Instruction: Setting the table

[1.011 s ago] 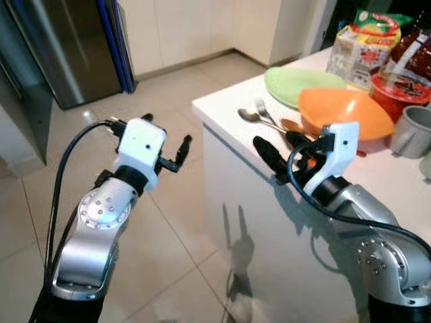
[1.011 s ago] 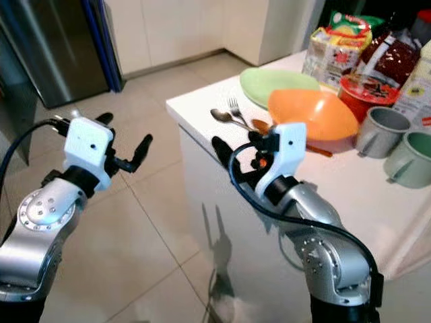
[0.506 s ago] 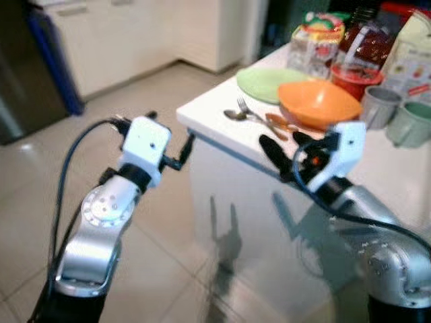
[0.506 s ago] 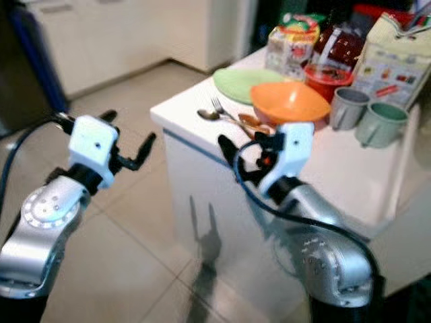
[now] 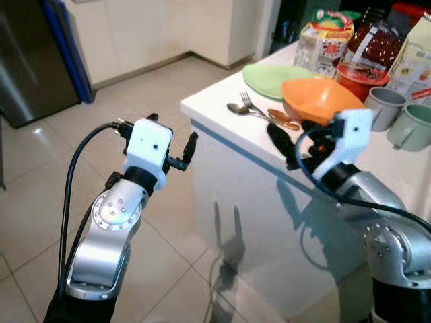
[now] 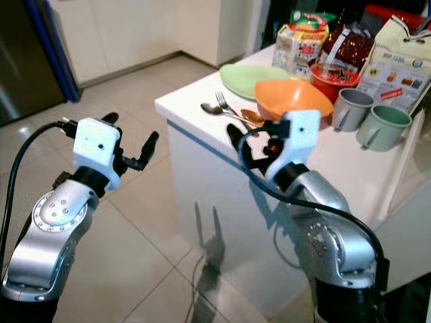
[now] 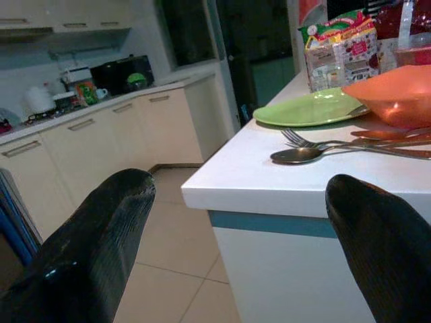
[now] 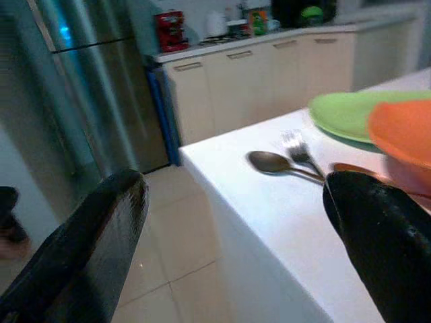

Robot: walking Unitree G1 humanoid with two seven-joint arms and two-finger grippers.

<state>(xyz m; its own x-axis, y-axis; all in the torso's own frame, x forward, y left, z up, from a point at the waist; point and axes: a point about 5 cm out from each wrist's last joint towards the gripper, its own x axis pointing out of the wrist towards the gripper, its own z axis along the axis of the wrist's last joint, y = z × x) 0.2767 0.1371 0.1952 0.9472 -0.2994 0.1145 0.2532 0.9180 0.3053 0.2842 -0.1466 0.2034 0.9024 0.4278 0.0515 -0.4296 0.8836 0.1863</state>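
A white table (image 5: 214, 109) stands ahead on my right. Near its corner lie a spoon (image 5: 237, 108) and a fork (image 5: 246, 101), with a brown spoon (image 5: 283, 120) beside them. Behind them sit a green plate (image 5: 268, 77) and an orange bowl (image 5: 318, 98). A grey mug (image 5: 381, 108) and a green mug (image 5: 413, 128) stand further right. My right gripper (image 5: 289, 136) hovers open over the table's front edge, just short of the bowl. My left gripper (image 5: 174, 132) is open and empty over the floor, left of the table corner, and its wrist view looks at the cutlery (image 7: 303, 153).
Food packets (image 5: 324, 42), a red lidded tub (image 5: 357, 74) and a carton (image 5: 414, 60) crowd the table's far side. A dark fridge (image 5: 30, 60) and cream cabinets (image 5: 148, 30) line the far wall. Tiled floor (image 5: 40, 188) stretches to the left of the table.
The whole picture has shifted, so the camera moved; the table now sits a little farther away. Both grippers stay open and empty in about the same pose.
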